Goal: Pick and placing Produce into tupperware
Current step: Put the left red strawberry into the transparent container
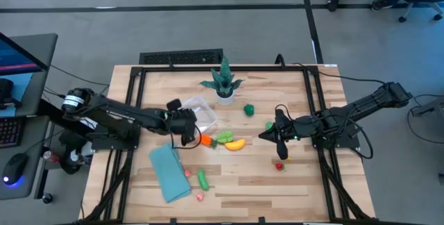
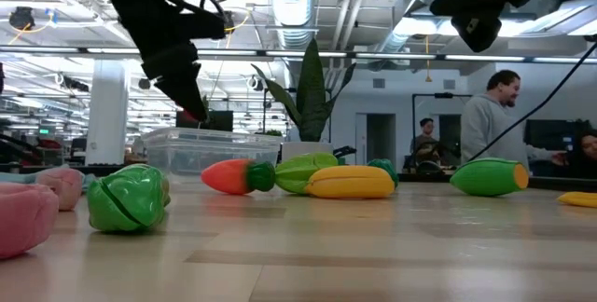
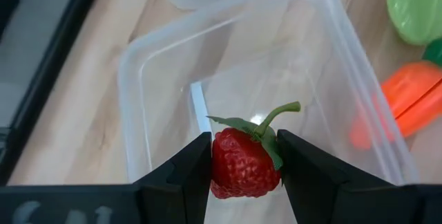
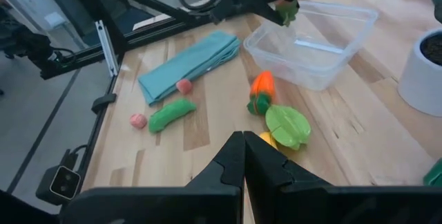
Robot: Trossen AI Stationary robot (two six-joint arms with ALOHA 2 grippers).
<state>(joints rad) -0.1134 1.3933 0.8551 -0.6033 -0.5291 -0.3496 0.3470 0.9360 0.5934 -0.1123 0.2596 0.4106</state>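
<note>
The left gripper (image 3: 243,165) is clamped on a strawberry (image 3: 242,163) above the tupperware (image 3: 138,65), near its edge. Released here, the strawberry could bounce out or clip the rim. The right gripper (image 4: 243,156) waits closed over the table, just right of its middle.

You'll see a spiky teal plant in a white pot (image 1: 224,86) at the wooden table's (image 1: 298,183) twelve o'clock, and a folded light-blue cloth (image 1: 168,173) toward seven o'clock.
</note>
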